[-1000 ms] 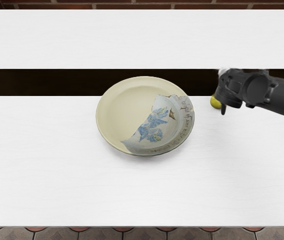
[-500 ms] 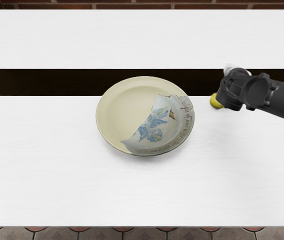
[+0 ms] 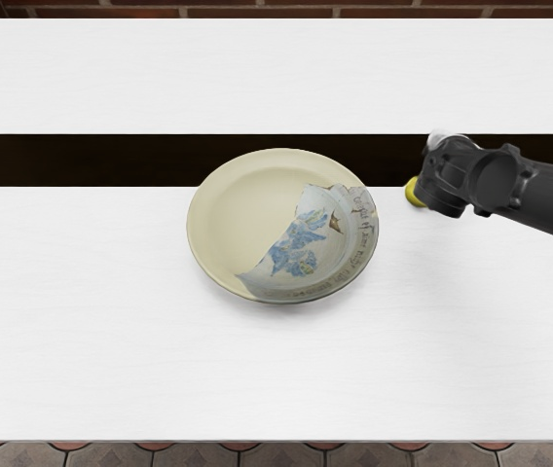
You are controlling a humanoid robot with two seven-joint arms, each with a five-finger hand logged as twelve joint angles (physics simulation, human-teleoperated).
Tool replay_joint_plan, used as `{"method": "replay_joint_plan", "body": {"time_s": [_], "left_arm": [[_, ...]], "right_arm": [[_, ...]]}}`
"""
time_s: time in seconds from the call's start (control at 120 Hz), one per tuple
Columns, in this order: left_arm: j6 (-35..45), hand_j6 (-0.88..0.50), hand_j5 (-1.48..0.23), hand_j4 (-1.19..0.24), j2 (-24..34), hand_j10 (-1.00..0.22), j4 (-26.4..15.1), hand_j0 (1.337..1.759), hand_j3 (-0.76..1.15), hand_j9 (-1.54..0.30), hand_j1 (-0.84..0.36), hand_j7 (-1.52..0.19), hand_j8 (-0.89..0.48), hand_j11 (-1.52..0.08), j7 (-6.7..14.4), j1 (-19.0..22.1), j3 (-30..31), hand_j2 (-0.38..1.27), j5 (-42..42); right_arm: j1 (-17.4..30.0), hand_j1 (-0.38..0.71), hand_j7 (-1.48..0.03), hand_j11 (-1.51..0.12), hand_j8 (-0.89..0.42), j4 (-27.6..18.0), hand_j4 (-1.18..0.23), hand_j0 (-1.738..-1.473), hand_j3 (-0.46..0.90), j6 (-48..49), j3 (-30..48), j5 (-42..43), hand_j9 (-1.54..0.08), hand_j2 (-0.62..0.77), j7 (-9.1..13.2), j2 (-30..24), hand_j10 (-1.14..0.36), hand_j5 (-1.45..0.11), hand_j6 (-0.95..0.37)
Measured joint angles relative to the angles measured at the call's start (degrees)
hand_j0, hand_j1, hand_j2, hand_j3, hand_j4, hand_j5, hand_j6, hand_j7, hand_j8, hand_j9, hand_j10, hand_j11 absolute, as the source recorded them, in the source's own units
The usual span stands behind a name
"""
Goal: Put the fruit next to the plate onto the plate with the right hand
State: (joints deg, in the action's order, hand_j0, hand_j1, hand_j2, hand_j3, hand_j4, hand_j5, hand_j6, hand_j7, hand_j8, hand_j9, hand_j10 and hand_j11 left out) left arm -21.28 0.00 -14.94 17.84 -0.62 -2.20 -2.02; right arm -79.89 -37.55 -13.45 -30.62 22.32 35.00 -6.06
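Black robotic right hand (image 3: 449, 177) shifted slightly left and up, toward cream plate with blue pattern (image 3: 220, 209). Small yellow fruit (image 3: 411, 191) moved with it: now a little higher, further left, less of it showing beside hand.

Dark right arm (image 3: 549, 195) entering from the right edge, right hand (image 3: 445, 177) at its end, pointing left

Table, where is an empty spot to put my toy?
Bare table lies left of the plate and along the whole front edge below it. It's crowded to the plate's right, where the right hand partly hides the yellow fruit.
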Motion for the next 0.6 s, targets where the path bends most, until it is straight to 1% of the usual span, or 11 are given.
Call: {"method": "replay_joint_plan", "body": {"time_s": [0.175, 0.325, 0.6], "left_arm": [[0.0, 0.00, 0.00, 0.00, 0.0, 0.00, 0.0, 1.658, 0.00, 0.00, 0.35, 0.00, 0.00, 0.00, 0.0, 0.0, 0.0, 0.00, 0.0], [0.0, 0.00, 0.00, 0.00, 0.0, 0.00, 0.0, 1.658, 0.00, 0.00, 0.35, 0.00, 0.00, 0.00, 0.0, 0.0, 0.0, 0.00, 0.0], [0.0, 0.00, 0.00, 0.00, 0.0, 0.00, 0.0, 1.658, 0.00, 0.00, 0.35, 0.00, 0.00, 0.00, 0.0, 0.0, 0.0, 0.00, 0.0]], "right_arm": [[0.1, 0.08, -0.48, -0.49, -0.37, 0.0, -0.37, -1.658, 0.00, 0.0, 0.0, 0.0, -0.49, 0.03, 0.0, 0.1, -0.37, -0.49, -0.38], [0.2, 0.13, -0.53, -0.53, -0.41, 0.1, -0.41, -1.658, 0.00, 0.0, 0.0, 0.0, -0.53, -0.03, 0.0, 0.7, -0.41, -0.53, -0.41], [0.7, 0.19, -0.59, -0.59, -0.46, 0.1, -0.46, -1.658, 0.00, 0.0, 0.0, 0.0, -0.59, -0.07, 0.0, 0.9, -0.46, -0.59, -0.46]]}}
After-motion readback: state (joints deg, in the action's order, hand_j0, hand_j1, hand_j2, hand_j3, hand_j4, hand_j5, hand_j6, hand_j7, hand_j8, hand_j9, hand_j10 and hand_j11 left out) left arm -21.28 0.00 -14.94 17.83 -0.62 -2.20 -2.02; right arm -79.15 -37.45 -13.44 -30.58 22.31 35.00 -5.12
